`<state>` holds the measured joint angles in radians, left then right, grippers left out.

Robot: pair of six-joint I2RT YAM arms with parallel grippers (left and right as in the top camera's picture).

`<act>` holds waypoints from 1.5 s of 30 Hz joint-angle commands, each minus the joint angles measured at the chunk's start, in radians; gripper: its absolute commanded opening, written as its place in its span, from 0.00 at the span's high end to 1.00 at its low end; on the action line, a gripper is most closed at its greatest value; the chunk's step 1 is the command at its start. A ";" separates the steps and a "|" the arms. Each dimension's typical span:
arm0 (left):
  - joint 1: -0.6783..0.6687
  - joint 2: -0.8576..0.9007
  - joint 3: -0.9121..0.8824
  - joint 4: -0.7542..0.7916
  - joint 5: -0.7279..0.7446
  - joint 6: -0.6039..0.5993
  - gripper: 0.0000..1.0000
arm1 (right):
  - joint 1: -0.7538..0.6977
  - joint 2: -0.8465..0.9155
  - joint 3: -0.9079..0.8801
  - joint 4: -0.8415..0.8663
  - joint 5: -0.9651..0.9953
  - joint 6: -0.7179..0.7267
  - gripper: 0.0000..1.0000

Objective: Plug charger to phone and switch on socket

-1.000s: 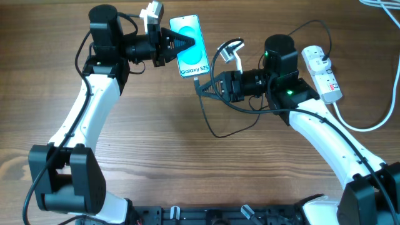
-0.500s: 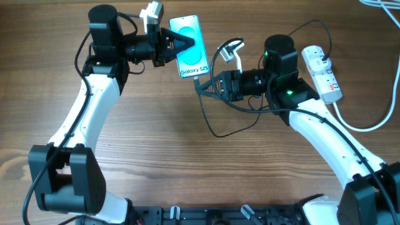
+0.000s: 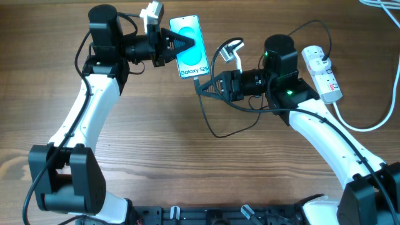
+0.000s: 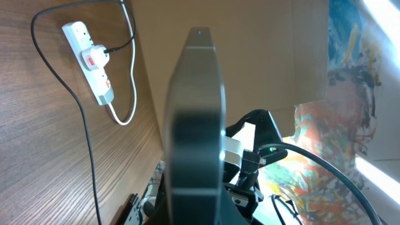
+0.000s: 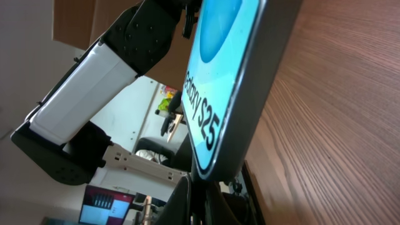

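The phone (image 3: 194, 59) has a cyan screen and is held off the table at the back. My left gripper (image 3: 186, 44) is shut on its upper half. The left wrist view shows the phone (image 4: 194, 119) edge-on between the jaws. My right gripper (image 3: 201, 86) is shut on the charger (image 3: 213, 129) close to its tip, right under the phone's bottom edge. In the right wrist view the fingers (image 5: 187, 197) hide the tip just below the phone (image 5: 232, 75). The black cable loops across the table to a white plug (image 3: 320, 60) seated in the socket (image 3: 329, 84).
The socket's thick white cord (image 3: 365, 127) curves along the table's right side. Another white cable (image 3: 382, 6) lies at the far right corner. A black rail (image 3: 219, 215) runs along the front edge. The socket (image 4: 94, 62) also shows in the left wrist view.
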<state>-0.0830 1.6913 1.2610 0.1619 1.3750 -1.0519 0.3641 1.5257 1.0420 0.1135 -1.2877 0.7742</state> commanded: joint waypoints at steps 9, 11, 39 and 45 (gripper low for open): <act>0.002 -0.025 0.013 0.008 0.026 0.027 0.96 | 0.002 -0.011 0.013 0.005 -0.040 0.014 0.96; 0.003 -0.025 0.013 0.008 0.019 0.027 0.96 | 0.002 -0.011 0.013 0.004 -0.060 0.014 0.96; 0.003 -0.025 0.013 0.007 0.022 -0.012 0.96 | 0.002 -0.011 0.010 0.050 -0.049 0.065 0.96; 0.003 -0.025 0.013 0.007 0.015 -0.056 0.96 | 0.002 -0.011 -0.010 0.061 -0.051 0.066 0.96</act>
<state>-0.0803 1.6913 1.2610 0.1619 1.3743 -1.0874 0.3649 1.5257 1.0416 0.1631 -1.3163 0.8337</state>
